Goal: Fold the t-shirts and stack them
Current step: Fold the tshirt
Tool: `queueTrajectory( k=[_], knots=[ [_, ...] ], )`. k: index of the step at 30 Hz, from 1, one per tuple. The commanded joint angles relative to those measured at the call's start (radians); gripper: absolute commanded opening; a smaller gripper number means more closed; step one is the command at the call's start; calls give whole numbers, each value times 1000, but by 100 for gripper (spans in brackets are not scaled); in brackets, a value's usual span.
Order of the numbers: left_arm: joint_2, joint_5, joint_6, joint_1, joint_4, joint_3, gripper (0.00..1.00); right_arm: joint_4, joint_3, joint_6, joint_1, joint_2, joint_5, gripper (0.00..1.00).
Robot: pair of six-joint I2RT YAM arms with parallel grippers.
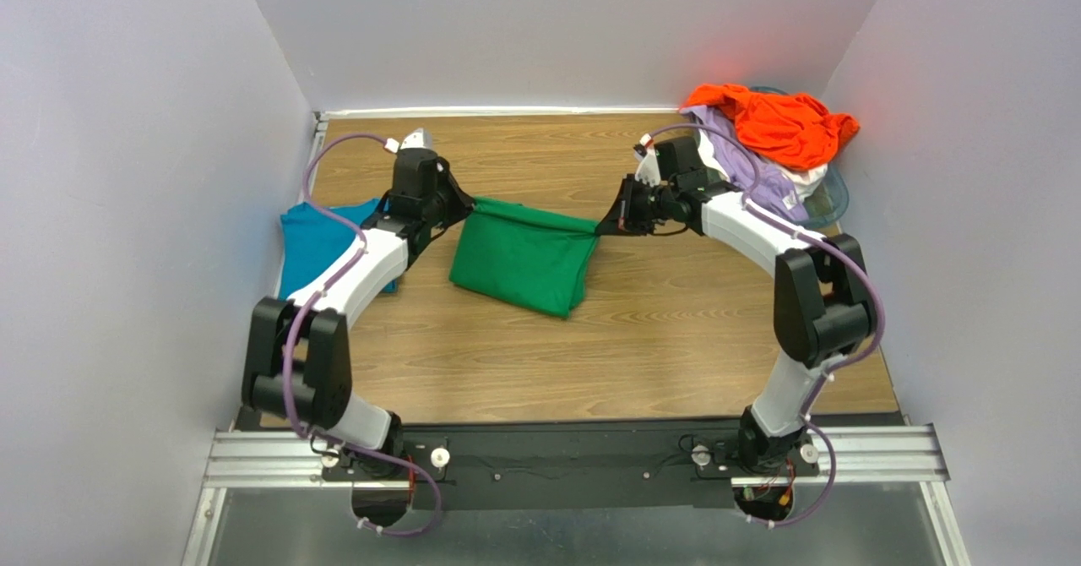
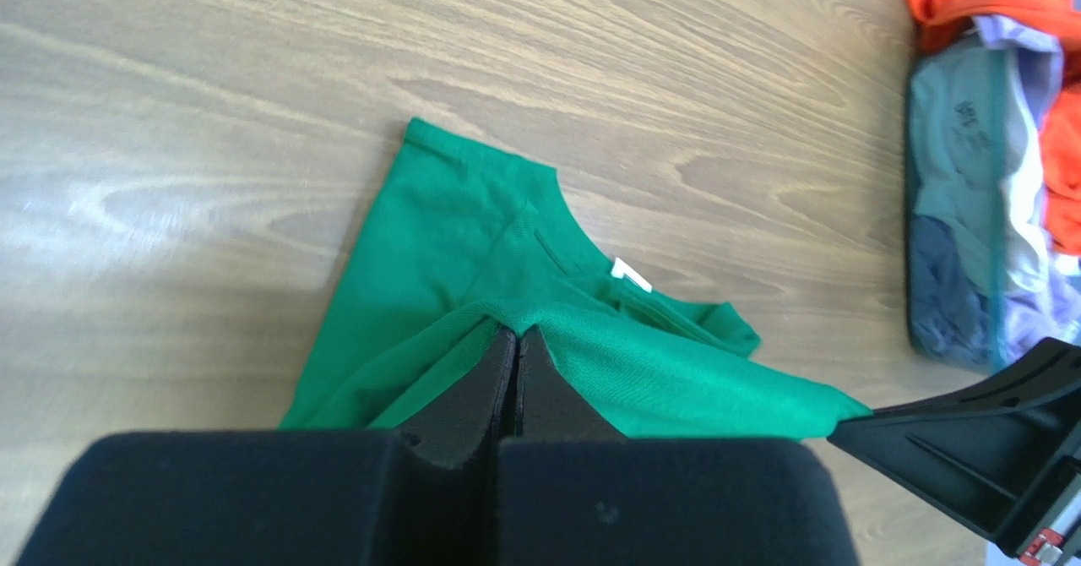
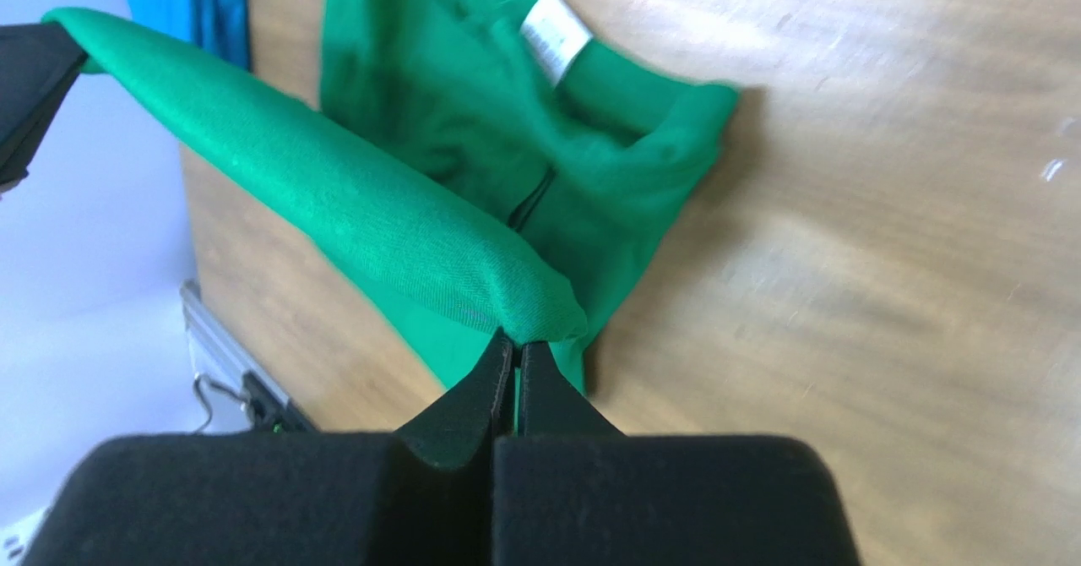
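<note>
Gripping the green t-shirt (image 1: pixel 527 259) in the closed left tool (image 1: pixel 465 209) and closed right tool (image 1: pixel 609 224), stretching its far edge left-to-right, trailing the rest nearward.

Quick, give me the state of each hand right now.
Left hand: closed, holding the green t-shirt.
Right hand: closed, holding the same green t-shirt.

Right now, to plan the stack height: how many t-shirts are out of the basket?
2. The green t-shirt sits mid-table, pinched by the left tool and right tool; the teal t-shirt lies far left. The basket heap may hide more.
</note>
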Motion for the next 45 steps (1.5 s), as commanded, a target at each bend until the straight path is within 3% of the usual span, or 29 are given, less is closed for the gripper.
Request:
queueTrajectory(
  k=[1, 8, 10, 11, 12, 14, 15, 16, 22, 29, 35, 45],
  knots=[
    [109, 15, 28, 17, 74, 54, 0, 31, 71, -33, -27, 87, 5, 2],
    [276, 30, 22, 53, 76, 143, 0, 34, 243, -97, -34, 303, -81, 9],
    [305, 24, 19, 60, 76, 160, 3, 33, 290, -108, -34, 340, -93, 18],
    [312, 28, 19, 65, 64, 167, 13, 33, 328, -108, -34, 362, -106, 32],
    [316, 33, 20, 68, 61, 178, 33, 31, 340, -106, -34, 367, -118, 33],
    [319, 59, 26, 74, 56, 189, 51, 31, 352, -109, -34, 362, -135, 42],
    [315, 64, 29, 74, 30, 198, 72, 31, 347, -108, -34, 338, -138, 62],
    [303, 71, 37, 74, 15, 201, 97, 31, 340, -111, -34, 322, -147, 99],
    [182, 136, 39, 70, -4, 141, 98, 31, 196, -59, -26, 146, -181, 100],
    [59, 228, 32, 20, 50, -34, 98, 34, 47, -40, 150, -1, -110, 100],
    [52, 280, 22, 8, 123, -116, 98, 77, 14, 13, 244, 35, -47, 100],
    [146, 317, 40, 7, 205, -175, 98, 89, -18, -4, 242, 156, 46, 100]
  ],
)
